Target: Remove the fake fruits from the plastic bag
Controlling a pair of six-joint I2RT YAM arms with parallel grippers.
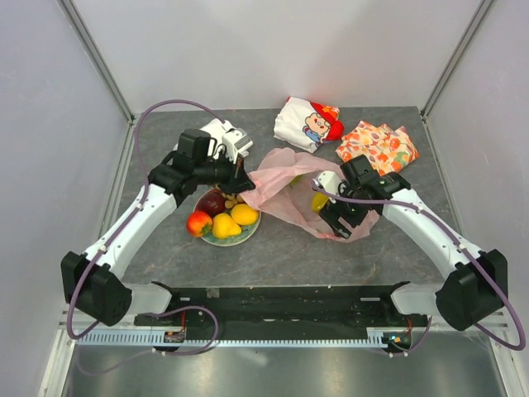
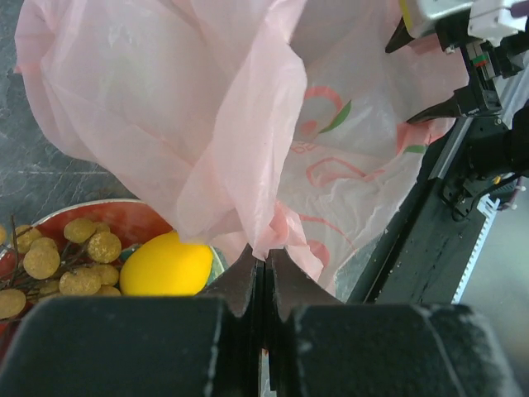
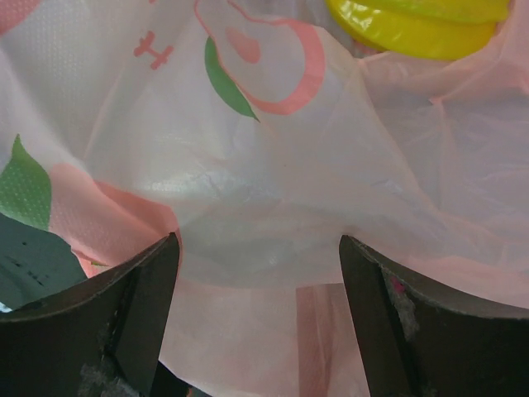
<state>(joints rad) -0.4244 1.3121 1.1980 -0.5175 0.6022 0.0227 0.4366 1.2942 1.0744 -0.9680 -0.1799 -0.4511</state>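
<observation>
The pale pink plastic bag (image 1: 285, 194) lies crumpled at the table's middle. My left gripper (image 1: 245, 180) is shut on its left edge, and the film bunches between the closed jaws (image 2: 264, 263) just above the red plate (image 1: 248, 236). On the plate sit a dark plum (image 1: 212, 202), an apple (image 1: 197, 222), a yellow pear (image 1: 225, 225), a lemon (image 1: 244, 214) and grapes (image 2: 74, 260). My right gripper (image 1: 331, 217) stands open over the bag's right part, with bag film (image 3: 273, 149) stretched between its wide fingers (image 3: 259, 248). A yellow fruit (image 3: 421, 25) lies inside the bag beyond them.
A white cartoon-print cloth (image 1: 308, 122) and an orange-patterned folded cloth (image 1: 378, 145) lie at the back right. The black mounting rail (image 1: 273, 302) runs along the near edge. Grey walls enclose the table on three sides.
</observation>
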